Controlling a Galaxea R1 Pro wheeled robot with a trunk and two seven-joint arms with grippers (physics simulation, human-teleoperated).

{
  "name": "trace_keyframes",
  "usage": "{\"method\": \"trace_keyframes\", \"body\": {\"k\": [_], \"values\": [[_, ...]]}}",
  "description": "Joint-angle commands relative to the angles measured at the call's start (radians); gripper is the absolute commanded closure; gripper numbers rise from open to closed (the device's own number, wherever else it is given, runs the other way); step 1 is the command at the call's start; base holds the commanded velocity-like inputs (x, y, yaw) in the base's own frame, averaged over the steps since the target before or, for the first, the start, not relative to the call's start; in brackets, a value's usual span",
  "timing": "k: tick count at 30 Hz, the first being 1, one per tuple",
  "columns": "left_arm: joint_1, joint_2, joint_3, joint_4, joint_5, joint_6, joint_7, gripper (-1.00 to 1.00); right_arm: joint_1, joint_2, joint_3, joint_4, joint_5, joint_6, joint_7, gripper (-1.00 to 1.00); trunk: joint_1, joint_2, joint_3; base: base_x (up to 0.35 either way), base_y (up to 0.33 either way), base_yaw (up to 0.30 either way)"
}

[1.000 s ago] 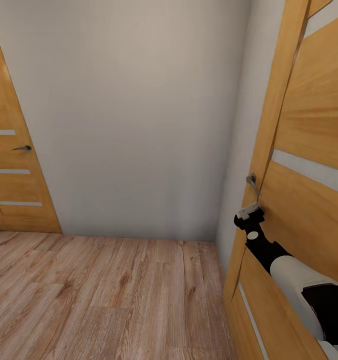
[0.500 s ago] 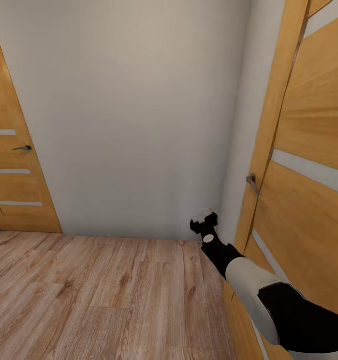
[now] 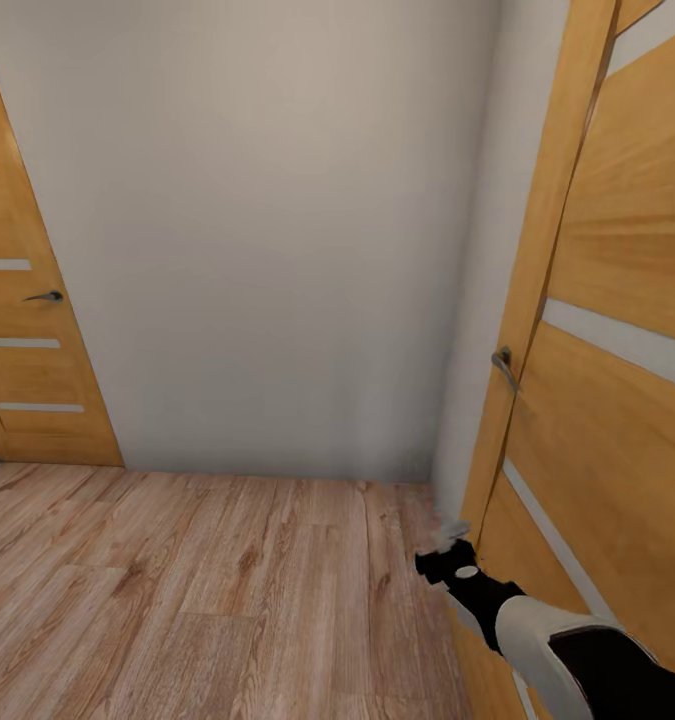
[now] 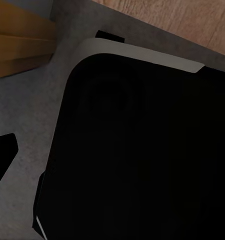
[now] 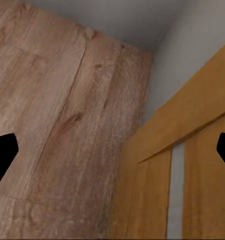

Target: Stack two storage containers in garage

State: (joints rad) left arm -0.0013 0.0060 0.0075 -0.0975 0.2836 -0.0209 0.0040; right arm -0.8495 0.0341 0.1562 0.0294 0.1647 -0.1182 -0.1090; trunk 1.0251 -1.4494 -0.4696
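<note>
Right gripper (image 3: pixel 445 540) hung low with fingers spread wide and empty, door handle (image 3: pixel 504 366) above and beyond them; left gripper's state unreadable.

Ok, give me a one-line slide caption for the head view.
Right gripper low beside a wooden door with a metal handle, wood floor and white wall ahead.
</note>
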Motion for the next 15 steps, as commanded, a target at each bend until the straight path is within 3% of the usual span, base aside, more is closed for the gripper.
{"method": "trace_keyframes", "body": {"k": [1,2,4,5,6,7,9,15], "values": [[0.0,0.0,0.0,0.0,0.004,-0.002,0.0,-1.0,0.056,-0.014,0.006,0.003,0.004,-0.007,0.004,-1.0,0.0,-0.001,-0.001,0.0,0.0,0.0],[0.0,0.0,0.0,0.001,0.005,-0.002,0.001,-1.0,0.32,-0.031,0.006,0.003,0.003,-0.008,0.019,-1.0,0.0,-0.001,-0.001,0.0,0.0,0.0],[0.0,0.0,0.0,0.001,0.005,-0.002,0.001,-1.0,0.385,-0.036,0.006,0.003,0.002,-0.003,0.021,-1.0,0.0,-0.001,-0.001,0.0,0.0,0.0],[0.0,0.0,0.0,0.001,0.005,-0.002,0.001,-1.0,0.466,-0.05,0.005,0.004,-0.002,0.006,0.021,-1.0,0.0,-0.001,-0.001,0.0,0.0,0.0],[0.0,0.0,-0.001,0.001,0.005,-0.002,0.001,-1.0,0.493,-0.057,0.005,0.005,-0.002,0.007,0.021,-1.0,0.0,-0.001,-0.001,0.0,0.0,0.0],[0.0,0.0,-0.001,0.001,0.005,-0.002,0.001,-1.0,0.583,-0.073,0.005,0.004,-0.001,-0.002,0.021,-1.0,0.0,-0.001,-0.001,0.0,0.0,0.0],[0.0,0.0,-0.001,0.001,0.005,-0.002,0.001,-1.0,0.644,-0.081,0.006,0.004,0.001,-0.025,0.022,-1.0,0.0,-0.001,-0.001,0.0,0.0,0.0],[0.0,0.0,-0.001,0.001,0.005,-0.002,0.001,-1.0,0.674,-0.084,0.005,0.005,-0.007,-0.046,0.02,-1.0,0.0,-0.001,-0.001,0.0,0.0,0.0]]}}
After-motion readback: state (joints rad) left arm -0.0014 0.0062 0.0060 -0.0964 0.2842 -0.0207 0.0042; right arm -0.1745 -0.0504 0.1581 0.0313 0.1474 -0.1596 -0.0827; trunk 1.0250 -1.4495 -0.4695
